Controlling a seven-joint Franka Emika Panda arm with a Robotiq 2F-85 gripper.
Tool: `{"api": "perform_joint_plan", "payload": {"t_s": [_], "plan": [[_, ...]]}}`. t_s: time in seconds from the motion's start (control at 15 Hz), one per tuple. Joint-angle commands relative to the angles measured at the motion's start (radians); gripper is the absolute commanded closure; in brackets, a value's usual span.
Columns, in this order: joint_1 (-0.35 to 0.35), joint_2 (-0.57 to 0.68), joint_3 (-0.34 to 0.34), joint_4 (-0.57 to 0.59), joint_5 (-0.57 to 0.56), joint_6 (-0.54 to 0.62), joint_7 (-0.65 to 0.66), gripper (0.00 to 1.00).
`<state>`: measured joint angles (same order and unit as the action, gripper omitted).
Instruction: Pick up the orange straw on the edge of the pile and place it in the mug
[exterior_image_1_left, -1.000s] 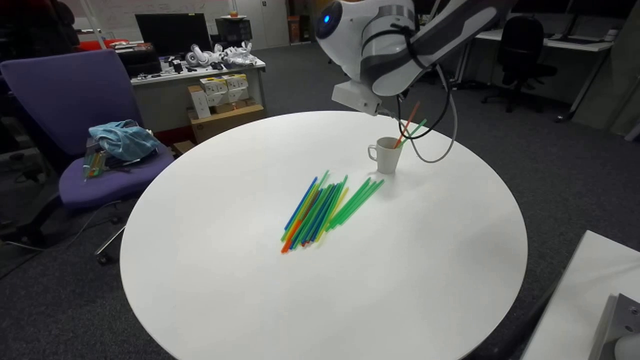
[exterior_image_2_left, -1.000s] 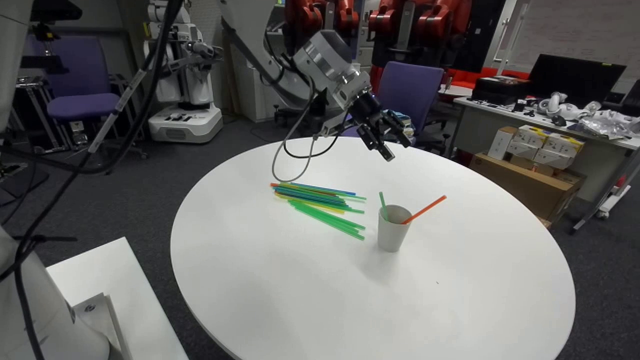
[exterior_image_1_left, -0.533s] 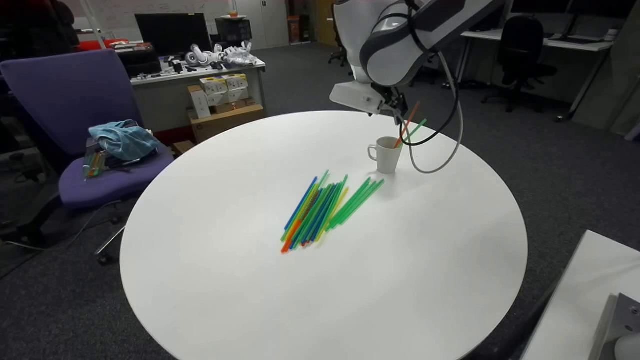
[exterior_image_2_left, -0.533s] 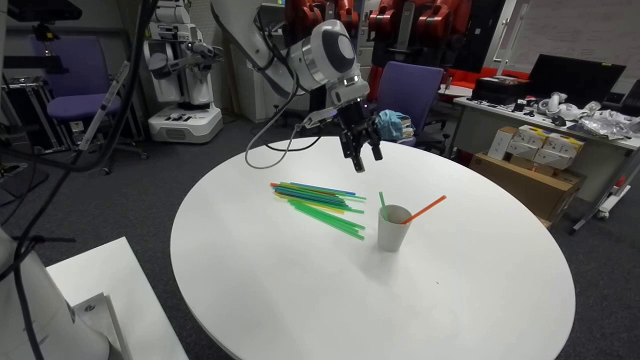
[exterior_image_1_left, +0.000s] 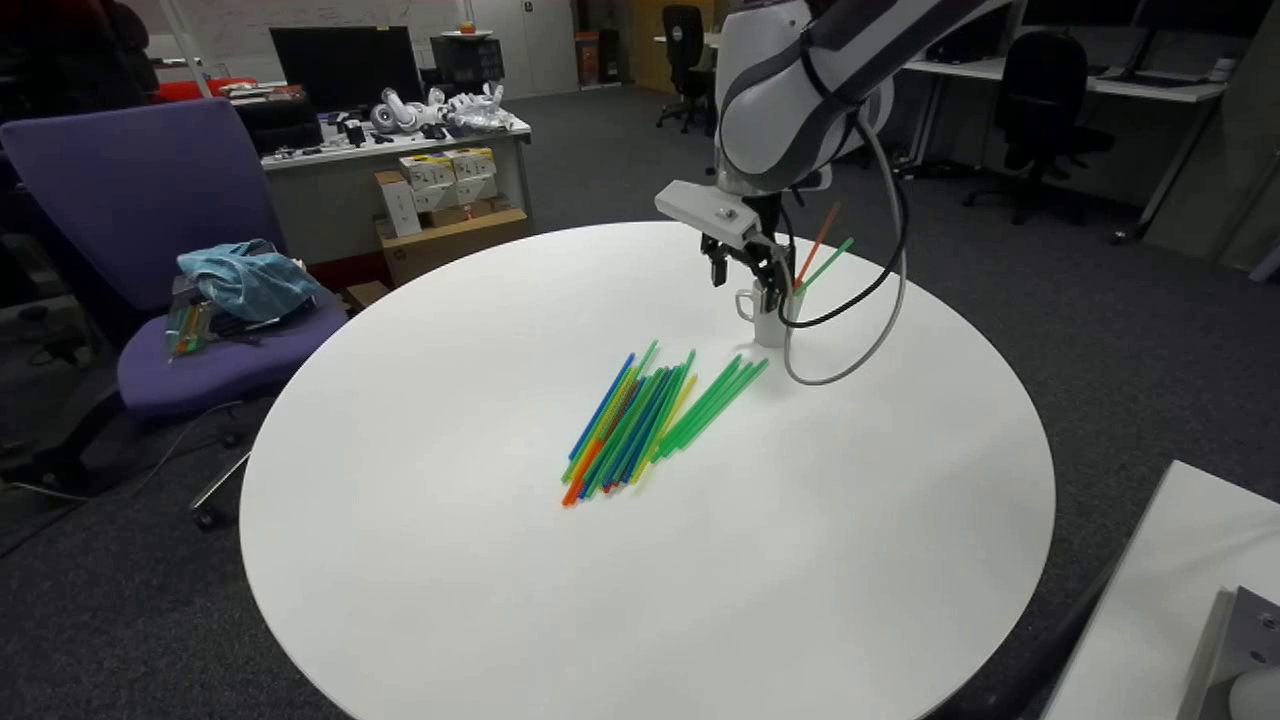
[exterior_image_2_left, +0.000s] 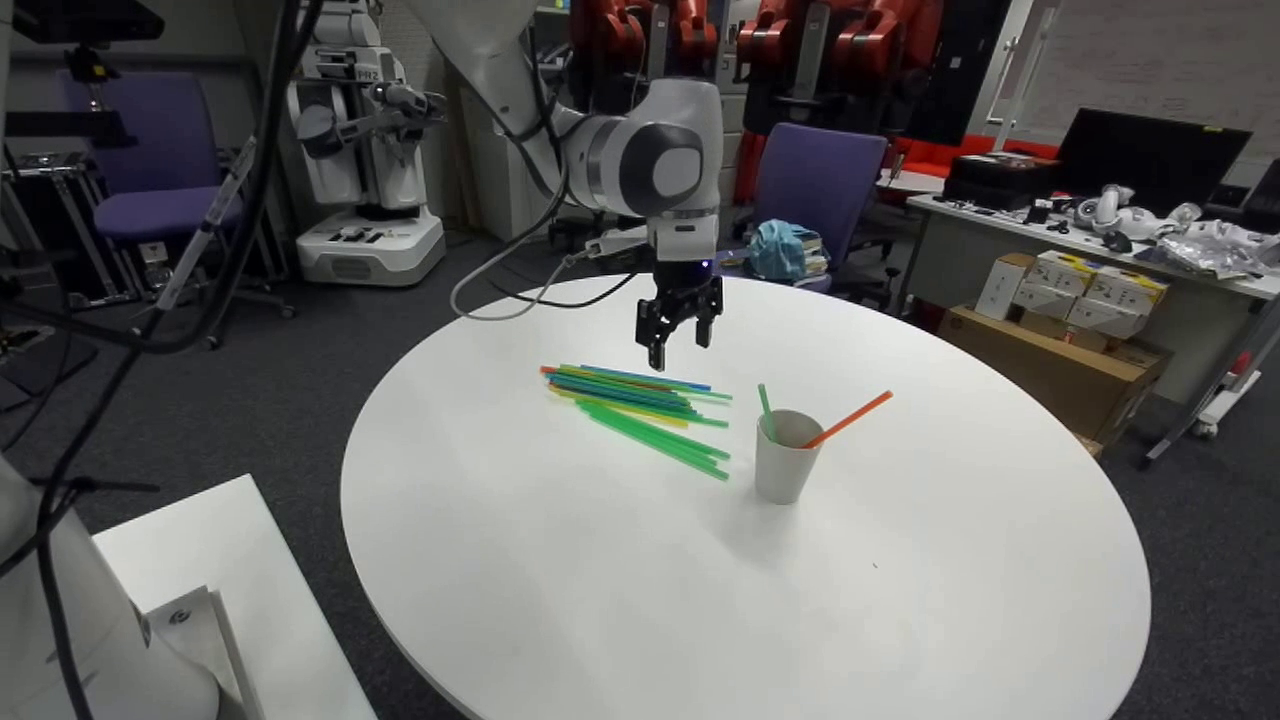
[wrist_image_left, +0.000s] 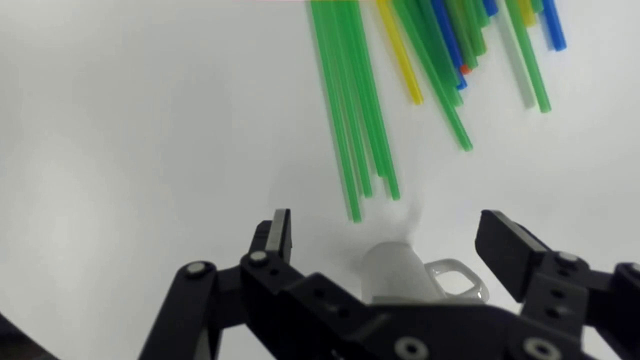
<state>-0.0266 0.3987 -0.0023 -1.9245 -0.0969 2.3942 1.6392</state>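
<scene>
Green straws (exterior_image_1_left: 707, 408) lie between the orange straw (exterior_image_1_left: 587, 467) and white mug (exterior_image_2_left: 785, 475); the gripper (exterior_image_2_left: 680, 353) has fingers (wrist_image_left: 507, 252) wide apart.

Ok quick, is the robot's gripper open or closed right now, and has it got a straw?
Gripper: open, jaws wide apart, holding nothing, so no straw.

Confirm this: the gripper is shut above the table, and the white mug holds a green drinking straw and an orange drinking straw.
Not shut: the wrist view shows the gripper open above the table. The white mug does hold a green drinking straw and an orange drinking straw.
</scene>
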Motion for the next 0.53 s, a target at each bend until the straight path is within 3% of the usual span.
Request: {"api": "perform_joint_plan", "payload": {"t_s": [0.0, 0.2, 0.27, 0.47], "plan": [[0.023, -0.089, -0.026, -0.121, 0.139, 0.147, 0.037, 0.00], [0.046, -0.110, -0.038, -0.186, 0.207, 0.326, 0.079, 0.00], [0.043, -0.040, -0.043, -0.093, 0.187, 0.231, 0.034, 0.00], [0.054, -0.056, -0.047, -0.134, 0.203, 0.299, 0.060, 0.00]]}}
